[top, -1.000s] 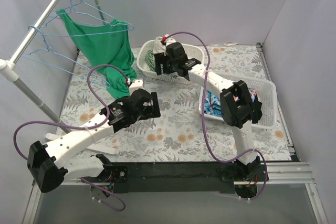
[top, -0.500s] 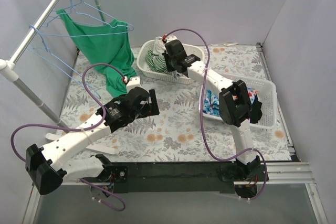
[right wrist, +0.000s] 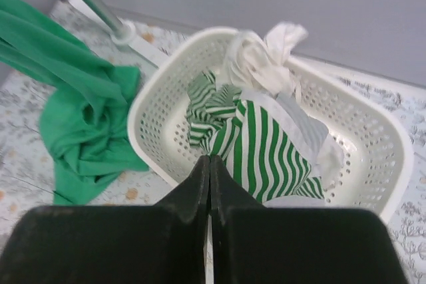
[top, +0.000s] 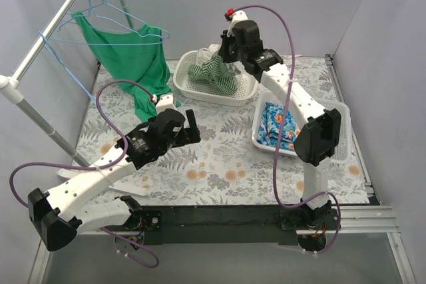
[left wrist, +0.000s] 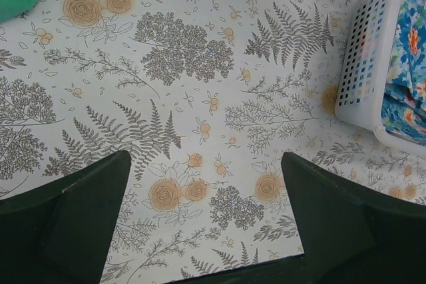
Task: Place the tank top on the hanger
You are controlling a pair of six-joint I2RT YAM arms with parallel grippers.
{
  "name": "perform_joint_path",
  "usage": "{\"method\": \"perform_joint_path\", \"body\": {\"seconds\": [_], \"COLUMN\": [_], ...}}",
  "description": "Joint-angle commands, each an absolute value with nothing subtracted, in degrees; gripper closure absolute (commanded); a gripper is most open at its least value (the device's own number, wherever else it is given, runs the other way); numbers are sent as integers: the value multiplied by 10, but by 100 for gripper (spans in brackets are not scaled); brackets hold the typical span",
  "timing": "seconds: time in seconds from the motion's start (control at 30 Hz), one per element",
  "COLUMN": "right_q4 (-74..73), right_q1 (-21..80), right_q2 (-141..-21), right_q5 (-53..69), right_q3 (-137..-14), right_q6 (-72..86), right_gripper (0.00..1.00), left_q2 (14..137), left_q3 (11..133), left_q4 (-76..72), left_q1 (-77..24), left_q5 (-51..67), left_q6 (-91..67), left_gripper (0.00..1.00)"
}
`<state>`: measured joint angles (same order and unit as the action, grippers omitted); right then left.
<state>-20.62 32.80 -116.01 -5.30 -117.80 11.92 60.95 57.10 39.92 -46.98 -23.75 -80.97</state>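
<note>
One pinch: your right gripper (right wrist: 210, 159) clamps the soft green-and-white striped tank top (right wrist: 259, 157) to free it from the white perforated plastic basket (right wrist: 365, 164) below.

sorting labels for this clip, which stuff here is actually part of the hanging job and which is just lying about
In the job: striped tank top, half out of the white basket, in the right jaws; empty light-blue hanger on the rail.
Just lying about: plain green top; blue floral cloth in the second basket; white cloth.
</note>
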Motion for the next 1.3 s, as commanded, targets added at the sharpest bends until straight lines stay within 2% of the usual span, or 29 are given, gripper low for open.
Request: {"method": "perform_joint_path", "body": {"seconds": [0.0, 0.37, 0.57, 0.7, 0.73, 0.83, 0.9, 0.97, 1.03, 1.1, 1.13, 1.2, 1.23, 1.27], "right_q4": [-134, -22, -6, -23, -25, -20, -7, 29, 48, 16, 3, 1, 3, 1], "right_q1": [321, 316, 316, 319, 323, 356, 383, 444, 528, 581, 614, 616, 615, 616], "right_q2": [-1089, -1033, -971, -868, -844, -749, -689, -666, -674, -699, -695, -641, -617, -594], "right_q5": [-4, 32, 59, 141, 155, 192, 213, 224, 207, 158, 123, 65, 47, 33], "right_q3": [-1218, -1248, -1206, -1082, -1004, -872, -724, -577, -511, -463, -448, -385, -368, -358], "right_q6": [145, 168, 185, 203, 213, 207, 207, 225, 235, 237, 244, 280, 285, 287], "right_gripper": [99, 99, 99, 99, 99, 99, 99, 85, 71, 63, 51, 37, 26, 23], "left_q2": [586, 557, 542, 520, 513, 505, 499, 500, 506, 525, 533, 560, 569, 576], "left_q3": [590, 572, 580, 604, 619, 644, 652, 650, 639, 618, 614, 601, 596, 592], "left_q4": [381, 342, 318, 316, 326, 341, 348, 354, 352, 352, 357, 358, 352, 346], "left_q1": [-465, -465, -465, -465, -465, -464, -464, -464, -464, -464, -464, -463, -464, -464], "left_q5": [-262, -258, -236, -234, -242, -250, -250, -244, -240, -232, -228, -216, -210, -200], "left_q6": [-809, -806, -779, -765, -765, -764, -763, -762, -762, -766, -771, -776, -776, -773], "left_gripper": [2, 2, 2, 2, 2, 2, 2, 2, 2, 2, 2, 2, 2, 2]}}
